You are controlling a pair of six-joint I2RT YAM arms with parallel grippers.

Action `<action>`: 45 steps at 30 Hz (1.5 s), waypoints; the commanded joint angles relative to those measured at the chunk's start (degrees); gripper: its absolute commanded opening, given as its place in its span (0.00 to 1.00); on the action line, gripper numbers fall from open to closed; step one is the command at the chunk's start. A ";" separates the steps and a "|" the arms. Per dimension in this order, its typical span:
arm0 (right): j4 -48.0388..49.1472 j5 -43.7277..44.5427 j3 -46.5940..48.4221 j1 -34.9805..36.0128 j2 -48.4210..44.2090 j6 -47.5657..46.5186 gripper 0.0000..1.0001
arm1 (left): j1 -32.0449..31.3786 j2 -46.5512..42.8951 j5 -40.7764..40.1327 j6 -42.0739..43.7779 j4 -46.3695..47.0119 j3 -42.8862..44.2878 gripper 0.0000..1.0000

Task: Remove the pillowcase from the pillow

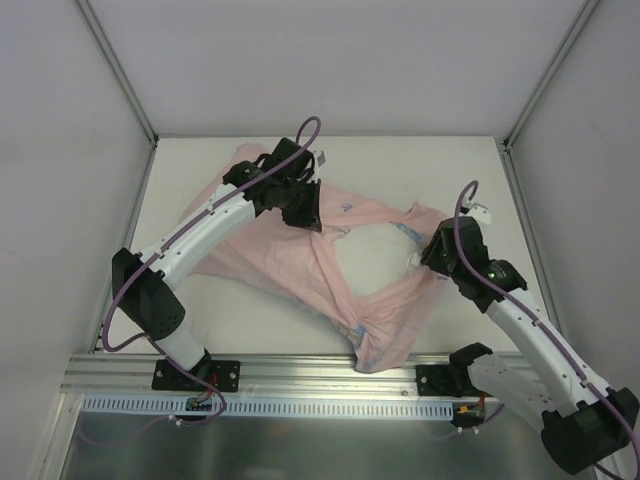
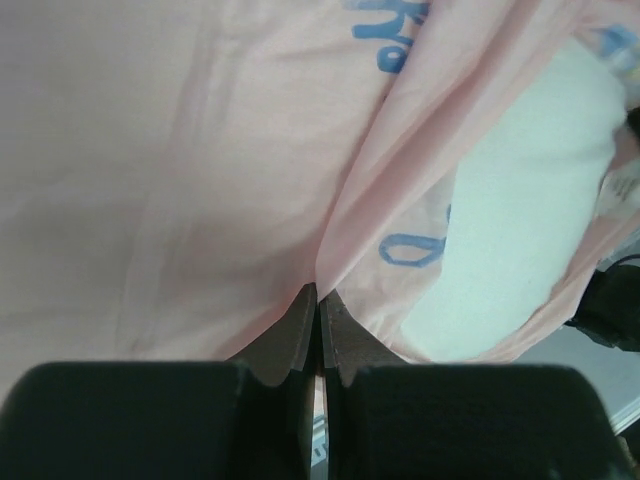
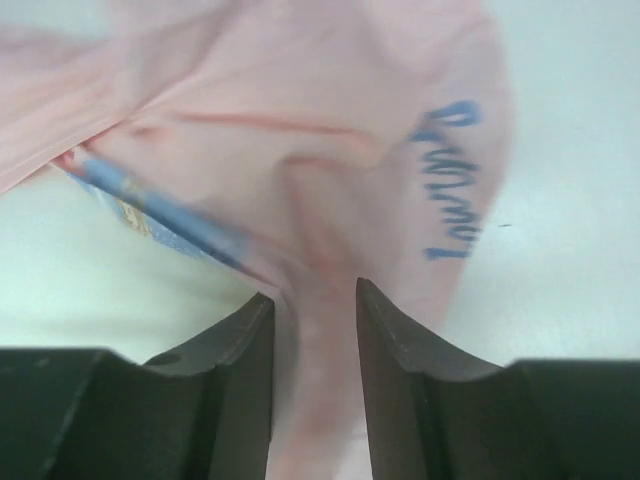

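Observation:
The pillowcase (image 1: 285, 262) lies pink side out across the table, bunched and twisted. A patch of the plain white pillow (image 1: 378, 265) shows through its opening in the middle. My left gripper (image 1: 304, 214) is at the opening's left edge, shut on a fold of pink fabric. In the left wrist view its tips (image 2: 320, 292) pinch the pillowcase (image 2: 200, 150), with the white pillow (image 2: 520, 220) to the right. My right gripper (image 1: 430, 258) is at the cover's right side. In the right wrist view it (image 3: 314, 290) is closing on a bunched strip of pillowcase (image 3: 330, 150).
A corner of the cover hangs over the near table edge (image 1: 385, 350) onto the aluminium rail (image 1: 280, 375). Grey enclosure walls stand close on the left, right and back. Bare table (image 1: 420, 165) shows behind the pillow.

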 commanded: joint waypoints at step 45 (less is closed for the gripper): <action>4.42 -30.32 -12.12 -21.42 0.49 3.75 0.01 | -16.20 8.82 -2.11 6.46 -9.73 33.75 0.59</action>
